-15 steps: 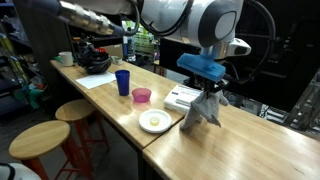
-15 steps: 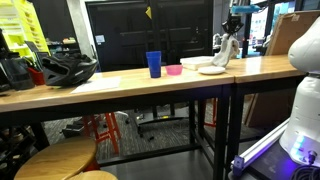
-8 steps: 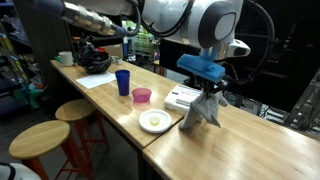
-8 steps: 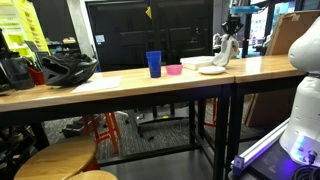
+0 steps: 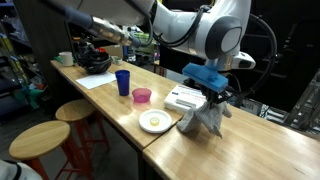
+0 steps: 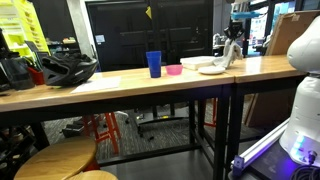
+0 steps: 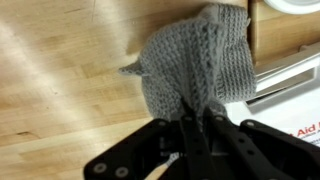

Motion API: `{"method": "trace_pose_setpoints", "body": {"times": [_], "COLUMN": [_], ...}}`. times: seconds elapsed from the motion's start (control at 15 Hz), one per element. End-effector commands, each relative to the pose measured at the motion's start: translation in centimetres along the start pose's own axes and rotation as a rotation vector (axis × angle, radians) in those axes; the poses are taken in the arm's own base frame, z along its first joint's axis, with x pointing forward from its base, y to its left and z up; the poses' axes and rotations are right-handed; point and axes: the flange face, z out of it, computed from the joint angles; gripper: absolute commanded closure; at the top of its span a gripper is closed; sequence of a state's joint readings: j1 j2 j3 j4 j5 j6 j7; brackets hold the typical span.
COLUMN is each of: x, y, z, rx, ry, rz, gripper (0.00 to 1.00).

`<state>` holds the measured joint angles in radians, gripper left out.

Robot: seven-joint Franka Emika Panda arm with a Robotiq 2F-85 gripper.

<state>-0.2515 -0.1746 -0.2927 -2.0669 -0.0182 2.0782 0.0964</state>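
Observation:
My gripper (image 5: 214, 101) is shut on the top of a grey knitted cloth (image 5: 200, 120). The cloth hangs from the jaws and its lower part rests on the wooden counter (image 5: 250, 150). In the wrist view the grey knit (image 7: 195, 55) is pinched between the two black fingers (image 7: 196, 128), which stand close together. In an exterior view the gripper (image 6: 233, 38) and the cloth (image 6: 229, 56) show small at the far end of the counter. A white flat box (image 5: 184, 97) lies just beside the cloth, and its edge shows in the wrist view (image 7: 290, 80).
A white plate (image 5: 154, 122), a pink bowl (image 5: 142, 95) and a blue cup (image 5: 122, 82) stand in a row on the counter. A sheet of paper (image 5: 99, 80), a black helmet (image 5: 96, 61) and a white mug (image 5: 65, 58) lie farther along. Wooden stools (image 5: 40, 138) stand beside the counter.
The gripper with the cloth has shifted a little to the right and lower. The cloth now spreads more on the counter.

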Motion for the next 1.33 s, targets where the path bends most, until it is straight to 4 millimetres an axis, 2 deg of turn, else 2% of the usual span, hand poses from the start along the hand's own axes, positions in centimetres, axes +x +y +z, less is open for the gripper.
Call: {"method": "trace_pose_setpoints", "body": {"times": [0.0,0.33,0.6,1.0,1.27], "x": [1.0,0.9,1.3,2.1,1.8], "y": [2.2,4.9,6.3,5.7,6.4], "z": [1.2,3.1,5.4,10.7,13.0], "rx": [-0.01,-0.032,-0.066,-0.107,-0.123], "ry": [-0.032,-0.075,-0.101,-0.15,-0.189], "rz": [0.091,0.173,0.235,0.24,0.253], "gripper": [0.98,0.98,0.98,0.98,0.98]}}
